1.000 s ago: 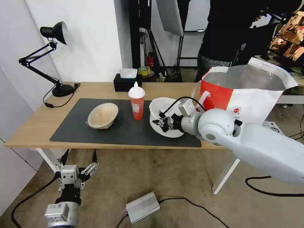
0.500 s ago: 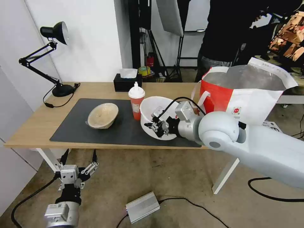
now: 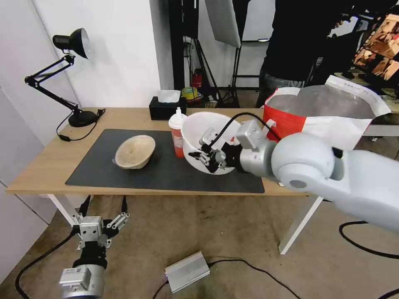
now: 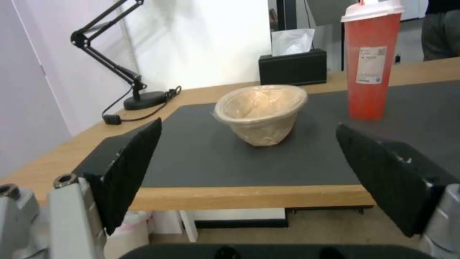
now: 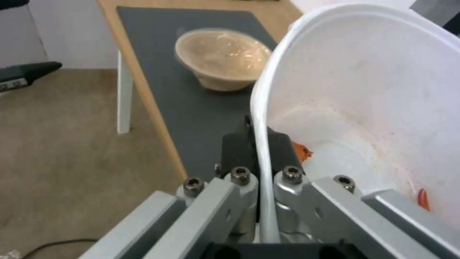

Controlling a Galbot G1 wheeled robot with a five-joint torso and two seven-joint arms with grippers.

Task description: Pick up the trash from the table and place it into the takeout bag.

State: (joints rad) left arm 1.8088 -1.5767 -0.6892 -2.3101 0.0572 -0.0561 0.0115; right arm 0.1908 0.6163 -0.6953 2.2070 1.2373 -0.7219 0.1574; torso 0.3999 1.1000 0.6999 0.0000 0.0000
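Observation:
My right gripper [image 3: 206,159] is shut on the rim of the white plastic bowl [image 3: 198,128], which hangs tilted above the dark mat beside the red drink cup [image 3: 178,137]. The wrist view shows the rim pinched by that gripper [image 5: 261,144], with red scraps [image 5: 302,150] inside the white bowl [image 5: 364,100]. The beige bowl [image 3: 135,151] lies on the mat's left part. The takeout bag [image 3: 316,114] stands open at the table's right end. My left gripper [image 3: 102,224] is held open in front of the table's front edge, above the height of its top, facing the beige bowl [image 4: 261,111] and red cup [image 4: 371,61].
A black tissue box [image 3: 167,108] sits at the back of the table [image 3: 50,166], a black desk lamp [image 3: 70,74] at its back left. A grey metal box [image 3: 187,272] with cables lies on the floor. A person in dark clothes stands behind the bag.
My right gripper has lifted the white bowl off the mat and carried it up and leftward toward the red cup, tilting it. The left arm has not moved.

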